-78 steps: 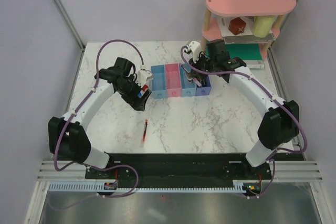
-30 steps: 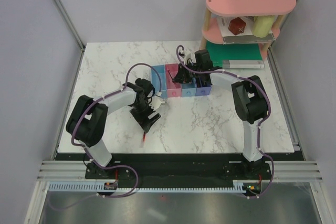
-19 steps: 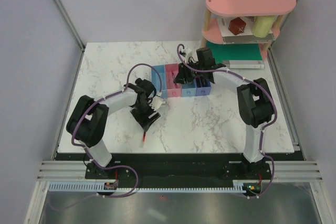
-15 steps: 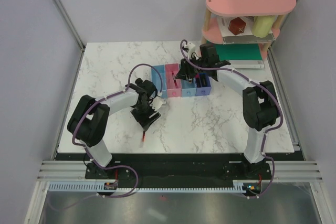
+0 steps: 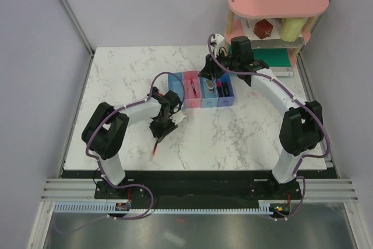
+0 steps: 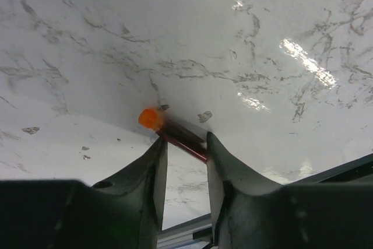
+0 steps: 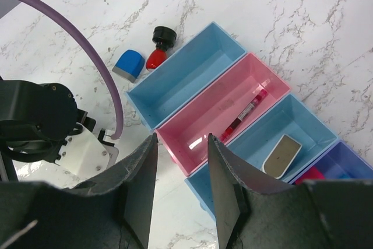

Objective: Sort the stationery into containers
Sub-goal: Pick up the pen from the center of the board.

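On the marble lies a thin red pen (image 6: 175, 137) with an orange end, and my left gripper (image 6: 185, 141) is closing on it. From above, that pen (image 5: 154, 147) sticks out below the left gripper (image 5: 162, 131). My right gripper (image 7: 182, 139) hangs open and empty over the containers (image 5: 201, 90). The blue bin (image 7: 186, 83) is empty. A red pen (image 7: 245, 112) lies in the pink bin (image 7: 207, 122), and a silver-brown clip (image 7: 282, 154) in the light blue one. A blue eraser (image 7: 129, 64) and a red-black stub (image 7: 158, 48) lie on the table beside the blue bin.
At the back right stands the pink two-tier shelf (image 5: 277, 1) with a red cube (image 5: 265, 27) and a yellow cylinder (image 5: 294, 26). A green box (image 5: 262, 58) lies beneath it. In the purple bin (image 7: 347, 164) something pink shows.
My left jaws are closing from wide apart onto the red pen, which shifted slightly left. My right gripper is still over the bins, jaws now partly open.
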Available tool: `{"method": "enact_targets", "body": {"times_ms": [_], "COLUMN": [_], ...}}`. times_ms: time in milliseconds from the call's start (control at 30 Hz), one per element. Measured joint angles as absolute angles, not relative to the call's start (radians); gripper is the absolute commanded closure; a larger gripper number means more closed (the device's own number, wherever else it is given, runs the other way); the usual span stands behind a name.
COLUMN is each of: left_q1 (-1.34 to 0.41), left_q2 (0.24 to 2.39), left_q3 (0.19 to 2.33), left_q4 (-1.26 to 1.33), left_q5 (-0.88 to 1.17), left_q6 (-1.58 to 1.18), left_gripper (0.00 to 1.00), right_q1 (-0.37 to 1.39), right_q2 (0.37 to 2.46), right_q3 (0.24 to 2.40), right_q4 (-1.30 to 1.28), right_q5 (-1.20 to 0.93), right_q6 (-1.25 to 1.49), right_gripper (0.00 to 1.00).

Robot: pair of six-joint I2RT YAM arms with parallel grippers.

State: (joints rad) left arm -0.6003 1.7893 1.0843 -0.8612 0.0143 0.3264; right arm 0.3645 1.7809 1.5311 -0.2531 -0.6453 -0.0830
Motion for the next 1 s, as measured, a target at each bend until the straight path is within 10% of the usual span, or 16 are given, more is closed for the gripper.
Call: {"method": "enact_targets", "body": {"times_ms": [67, 667, 1000], "left_q1": [-0.606, -0.627, -0.643], "left_q2": [1.795, 1.791, 1.660], "left_q3": [1.090, 1.131, 1.553], "left_q4": [-0.870, -0.925, -1.029], "left_q5": [0.017, 0.099, 0.358], "left_q6": [0.320, 0.313, 0.326], "left_gripper": [0.98, 0.98, 0.98], "right_q1": [0.364, 0.335, 0.302], "right_q2": [1.777, 1.695, 1.607], "right_q3": [1.533, 1.540, 1.393], "right_q4": [-0.266, -0.355, -0.454], "right_q5": [-0.645, -0.608, -0.597], "right_q6": [-0.084, -0.149, -0.252], "right_gripper": [0.53, 0.53, 0.05]}}
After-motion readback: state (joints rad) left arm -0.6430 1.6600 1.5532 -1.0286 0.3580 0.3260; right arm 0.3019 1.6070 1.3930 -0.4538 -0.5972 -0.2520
